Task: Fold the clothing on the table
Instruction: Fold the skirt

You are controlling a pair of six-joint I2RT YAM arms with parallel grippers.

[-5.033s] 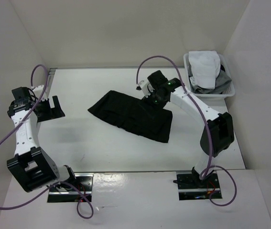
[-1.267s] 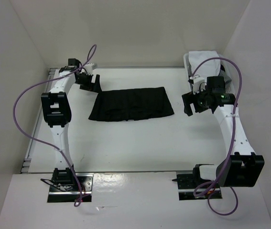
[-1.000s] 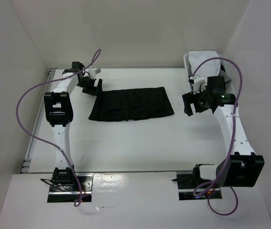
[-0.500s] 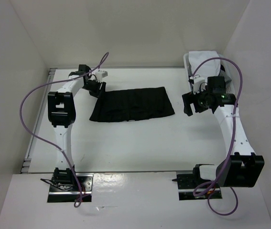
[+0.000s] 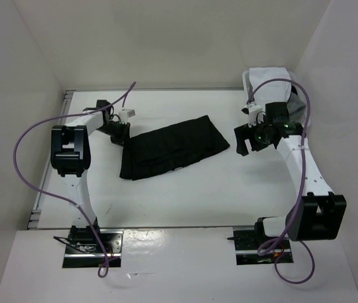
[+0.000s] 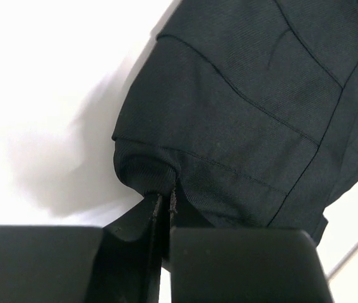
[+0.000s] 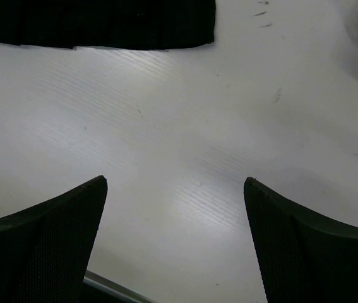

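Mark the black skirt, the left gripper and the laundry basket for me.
black skirt (image 5: 172,146): top external view, middle of the fabric.
left gripper (image 6: 166,201): left wrist view, between its fingertips, shut on the skirt's edge.
basket (image 5: 246,83): top external view, its left rim.

bright, even light; soft shadows

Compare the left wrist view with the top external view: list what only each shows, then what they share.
Left wrist only: the left gripper pinched shut on the black skirt's ribbed edge, up close. Top external only: the whole skirt outline, the right gripper apart from it, the basket of garments. Both: skirt fabric on the white table.
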